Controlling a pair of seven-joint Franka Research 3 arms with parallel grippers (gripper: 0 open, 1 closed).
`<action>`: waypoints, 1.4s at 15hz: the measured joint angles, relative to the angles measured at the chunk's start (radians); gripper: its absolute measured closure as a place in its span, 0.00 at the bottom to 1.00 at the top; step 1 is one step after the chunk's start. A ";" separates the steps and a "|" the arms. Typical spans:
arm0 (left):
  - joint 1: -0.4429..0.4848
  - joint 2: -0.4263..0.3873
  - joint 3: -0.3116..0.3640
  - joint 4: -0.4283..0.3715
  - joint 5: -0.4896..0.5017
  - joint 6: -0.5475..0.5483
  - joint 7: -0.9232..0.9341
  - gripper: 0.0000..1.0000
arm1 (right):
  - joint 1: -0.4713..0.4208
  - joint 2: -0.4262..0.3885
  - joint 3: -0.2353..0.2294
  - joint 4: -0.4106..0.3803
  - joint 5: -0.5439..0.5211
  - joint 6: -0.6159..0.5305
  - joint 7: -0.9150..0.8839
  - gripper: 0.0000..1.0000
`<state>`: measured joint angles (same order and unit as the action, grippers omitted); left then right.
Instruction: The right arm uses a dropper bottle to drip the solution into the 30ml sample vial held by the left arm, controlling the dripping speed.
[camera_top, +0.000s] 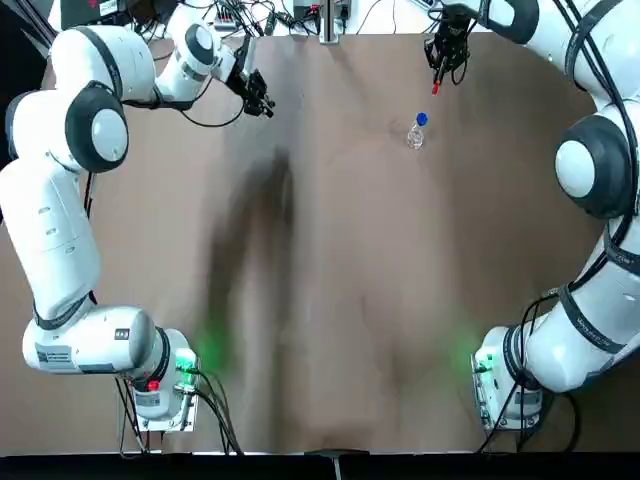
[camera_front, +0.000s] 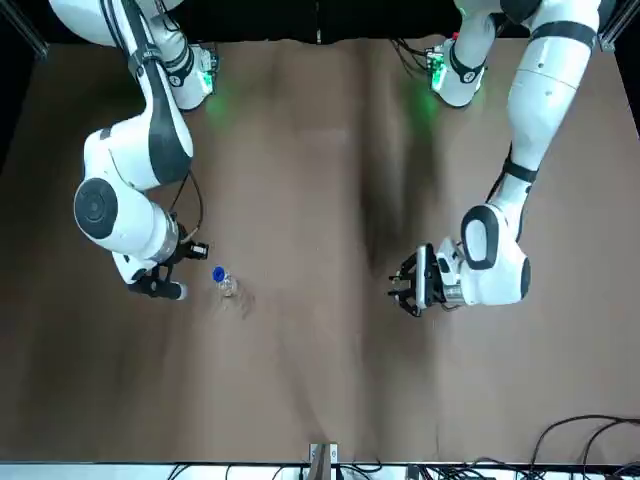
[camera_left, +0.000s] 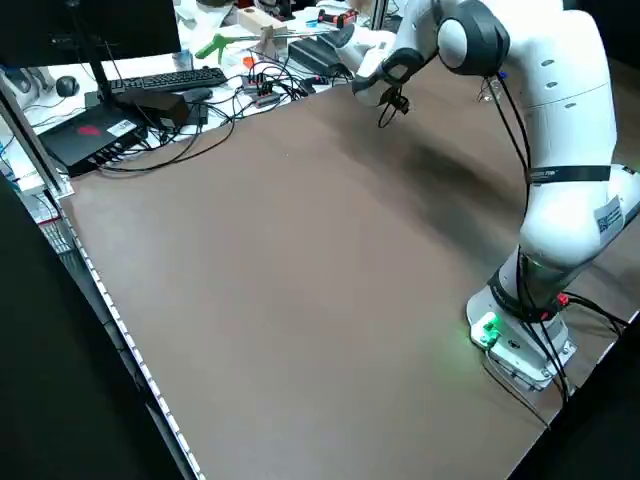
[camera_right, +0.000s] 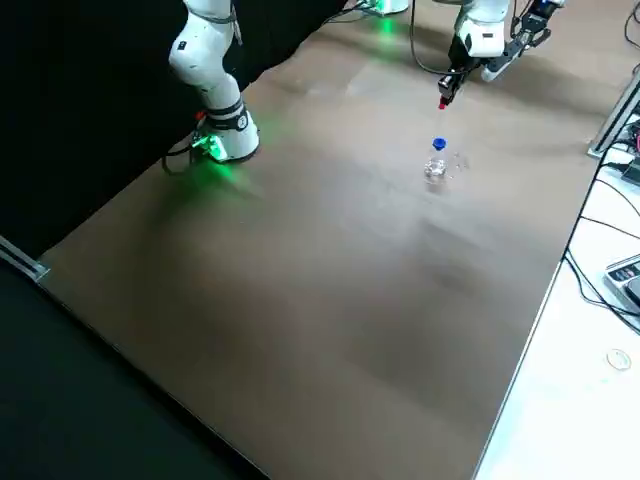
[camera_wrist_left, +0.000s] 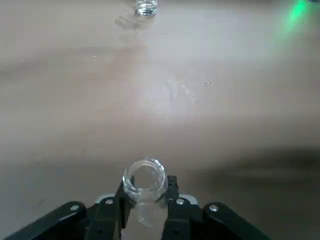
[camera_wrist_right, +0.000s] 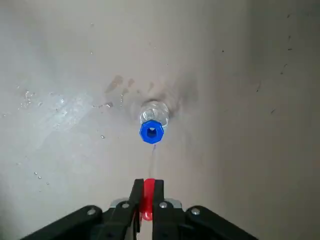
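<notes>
The dropper bottle (camera_top: 416, 133), a tiny clear bottle with a blue collar (camera_wrist_right: 151, 131), stands open on the brown table at the far right. My right gripper (camera_top: 437, 76) hovers just beyond and above it, shut on the red bulb (camera_wrist_right: 148, 196) of the removed dropper, whose thin tip points down near the collar. Far to the left, my left gripper (camera_top: 262, 104) is shut on the 30ml sample vial (camera_wrist_left: 145, 181), a clear glass vial with its open mouth showing, held above the table. I cannot make out the solution.
Small wet spots (camera_wrist_right: 60, 107) glisten on the table beside the bottle. Cables, a keyboard and tools (camera_left: 190, 80) crowd the bench past the table's far edge. Both arm bases (camera_top: 160, 385) stand along the near edge.
</notes>
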<state>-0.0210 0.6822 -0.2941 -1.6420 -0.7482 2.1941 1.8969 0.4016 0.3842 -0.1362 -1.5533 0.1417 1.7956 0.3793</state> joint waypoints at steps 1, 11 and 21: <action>-0.017 -0.005 0.000 0.000 0.025 0.008 -0.034 0.69 | 0.000 -0.005 0.000 0.000 0.000 0.000 0.000 0.89; -0.246 -0.014 0.002 0.073 0.194 0.137 -0.385 0.69 | 0.001 -0.049 0.010 0.001 0.121 -0.013 0.044 0.88; -0.340 0.001 0.004 0.073 0.194 0.290 -0.512 0.69 | 0.033 -0.071 0.021 0.002 0.287 -0.015 0.088 0.88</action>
<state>-0.3605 0.6829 -0.2903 -1.5685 -0.5545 2.4842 1.3849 0.4341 0.3133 -0.1152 -1.5513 0.4283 1.7804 0.4675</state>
